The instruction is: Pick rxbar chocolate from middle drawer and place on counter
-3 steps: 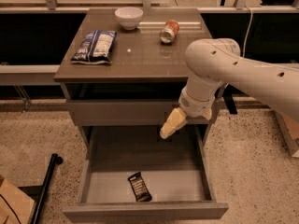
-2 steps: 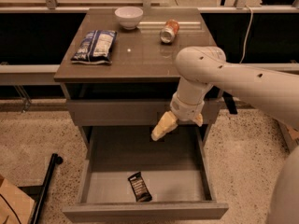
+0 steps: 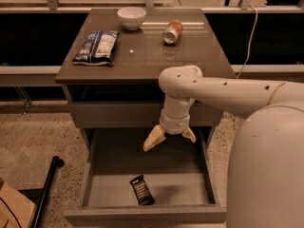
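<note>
The rxbar chocolate (image 3: 142, 190), a slim black wrapped bar, lies on the pale floor of the open middle drawer (image 3: 109, 184), near its front edge. My gripper (image 3: 170, 139) hangs over the drawer's rear half, above and slightly right of the bar, with its cream fingers (image 3: 154, 139) spread apart and empty. The white arm comes in from the right and crosses in front of the cabinet. The counter (image 3: 142, 51) is the glossy grey-brown top of the cabinet above.
On the counter stand a blue-and-white snack bag (image 3: 97, 46) at the left, a white bowl (image 3: 131, 17) at the back and an orange can (image 3: 173, 31) lying at the back right. A black pole (image 3: 47, 194) leans on the floor at the left.
The arm has swung left and downward over the open drawer, bringing the gripper closer to the bar. The bar has not moved.
</note>
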### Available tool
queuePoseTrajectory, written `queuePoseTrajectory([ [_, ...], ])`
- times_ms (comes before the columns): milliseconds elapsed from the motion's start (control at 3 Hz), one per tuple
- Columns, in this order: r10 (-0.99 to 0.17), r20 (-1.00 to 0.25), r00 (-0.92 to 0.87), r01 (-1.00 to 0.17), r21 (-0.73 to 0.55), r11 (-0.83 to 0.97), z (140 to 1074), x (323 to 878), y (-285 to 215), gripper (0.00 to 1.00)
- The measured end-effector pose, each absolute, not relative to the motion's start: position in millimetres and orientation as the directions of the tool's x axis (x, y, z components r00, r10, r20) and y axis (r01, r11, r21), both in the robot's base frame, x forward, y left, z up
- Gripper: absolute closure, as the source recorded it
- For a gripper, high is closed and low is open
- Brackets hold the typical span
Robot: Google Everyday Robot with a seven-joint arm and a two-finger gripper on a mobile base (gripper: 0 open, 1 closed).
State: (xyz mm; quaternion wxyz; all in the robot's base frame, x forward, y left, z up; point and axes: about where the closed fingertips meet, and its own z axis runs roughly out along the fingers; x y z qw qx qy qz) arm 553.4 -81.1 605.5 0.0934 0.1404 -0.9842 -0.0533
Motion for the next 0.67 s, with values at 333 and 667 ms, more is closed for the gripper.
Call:
queuePoseTrajectory([
  [333, -0.255, 0.176, -0.951, -0.235, 0.126, 0.964, 604.5, 552.8, -80.4, 0.0],
  [667, -0.276, 0.159, -0.948, -0.256, 0.136, 0.957, 595.3, 552.5, -74.5, 0.0],
])
